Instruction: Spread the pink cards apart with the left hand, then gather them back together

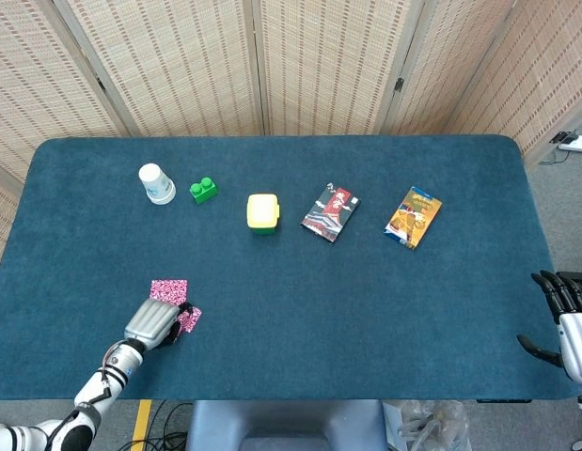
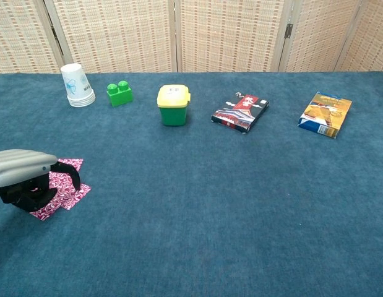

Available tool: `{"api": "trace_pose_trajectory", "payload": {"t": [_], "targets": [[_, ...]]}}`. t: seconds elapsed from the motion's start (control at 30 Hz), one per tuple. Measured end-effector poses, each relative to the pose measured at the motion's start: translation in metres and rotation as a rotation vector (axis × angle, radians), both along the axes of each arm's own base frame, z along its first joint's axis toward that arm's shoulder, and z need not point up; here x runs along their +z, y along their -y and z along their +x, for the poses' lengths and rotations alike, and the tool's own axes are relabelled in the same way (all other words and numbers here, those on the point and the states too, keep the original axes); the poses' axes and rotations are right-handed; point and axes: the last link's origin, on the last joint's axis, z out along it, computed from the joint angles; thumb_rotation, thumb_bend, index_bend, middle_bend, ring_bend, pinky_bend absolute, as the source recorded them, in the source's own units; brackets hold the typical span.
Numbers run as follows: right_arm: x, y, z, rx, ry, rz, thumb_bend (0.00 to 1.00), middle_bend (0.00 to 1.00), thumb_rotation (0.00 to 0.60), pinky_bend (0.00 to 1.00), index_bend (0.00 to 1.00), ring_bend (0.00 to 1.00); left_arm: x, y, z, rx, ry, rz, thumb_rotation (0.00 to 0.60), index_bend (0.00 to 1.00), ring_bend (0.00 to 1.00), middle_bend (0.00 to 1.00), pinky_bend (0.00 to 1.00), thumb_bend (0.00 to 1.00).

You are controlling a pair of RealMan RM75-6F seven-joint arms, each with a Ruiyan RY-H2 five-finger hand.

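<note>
The pink patterned cards (image 1: 170, 291) (image 2: 71, 190) lie near the table's front left, fanned into two offset layers. My left hand (image 1: 153, 322) (image 2: 27, 173) lies palm down on them, fingertips pressing the upper card, and covers most of the pile. Nothing is gripped in it. My right hand (image 1: 565, 315) hangs off the table's right edge with its fingers spread and empty; the chest view does not show it.
Along the far side stand white paper cups (image 1: 156, 183), a green brick (image 1: 203, 190), a yellow-lidded green tub (image 1: 262, 212), a dark red packet (image 1: 330, 212) and an orange-blue box (image 1: 414, 217). The blue cloth table (image 1: 366, 301) ends close in front of the cards.
</note>
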Motion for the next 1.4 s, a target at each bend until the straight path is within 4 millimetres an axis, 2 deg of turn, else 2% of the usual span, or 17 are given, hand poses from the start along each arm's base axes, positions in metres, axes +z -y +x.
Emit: {"api": "trace_pose_trajectory", "payload": {"t": [0.2, 0.4, 0.57, 0.8, 1.4], "targets": [[0.000, 0.000, -0.001, -0.003, 0.002, 0.001, 0.18, 0.15, 0.600, 0.18, 0.11, 0.11, 0.014, -0.007, 0.005, -0.017, 0.013, 0.061, 0.600, 0.33, 1.00, 1.00, 1.00, 0.70], [-0.001, 0.000, -0.002, -0.003, 0.004, 0.006, 0.18, 0.15, 0.600, 0.18, 0.11, 0.11, 0.024, -0.013, -0.013, 0.029, -0.031, 0.090, 0.600, 0.33, 1.00, 1.00, 1.00, 0.70], [-0.001, 0.001, -0.001, -0.001, 0.003, 0.007, 0.18, 0.15, 0.600, 0.18, 0.11, 0.11, 0.033, -0.010, -0.030, 0.072, -0.061, 0.100, 0.600, 0.33, 1.00, 1.00, 1.00, 0.70], [-0.002, 0.001, 0.001, 0.005, 0.000, 0.010, 0.18, 0.15, 0.600, 0.18, 0.11, 0.11, 0.030, -0.005, -0.037, 0.090, -0.065, 0.088, 0.600, 0.33, 1.00, 1.00, 1.00, 0.71], [-0.001, -0.001, 0.001, 0.000, -0.004, 0.005, 0.18, 0.15, 0.600, 0.18, 0.11, 0.11, 0.024, -0.008, -0.041, 0.101, -0.069, 0.079, 0.600, 0.33, 1.00, 1.00, 1.00, 0.70]]}}
